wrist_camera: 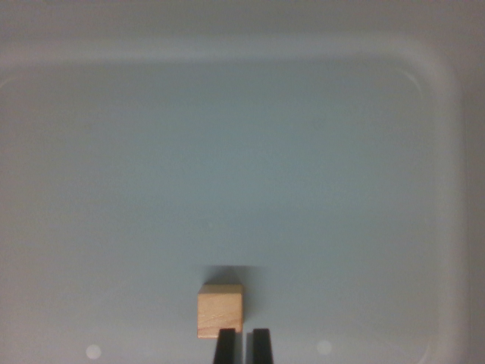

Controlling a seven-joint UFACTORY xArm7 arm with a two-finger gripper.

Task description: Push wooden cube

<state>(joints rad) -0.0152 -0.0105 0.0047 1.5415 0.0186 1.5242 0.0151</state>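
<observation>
A small light wooden cube (220, 309) rests on the floor of a white tray, low in the wrist view and a little left of centre. My gripper (242, 337) pokes up from the bottom edge as two dark fingertips (225, 347) standing close together with only a thin gap and nothing between them. The left fingertip touches or overlaps the cube's lower right corner. The cube sits just left of the gripper's midline.
The white tray (424, 68) has a raised rim with rounded corners along the top and right of the view. Its pale floor stretches away above the cube. Two small bright spots of reflected light (93, 352) lie near the bottom.
</observation>
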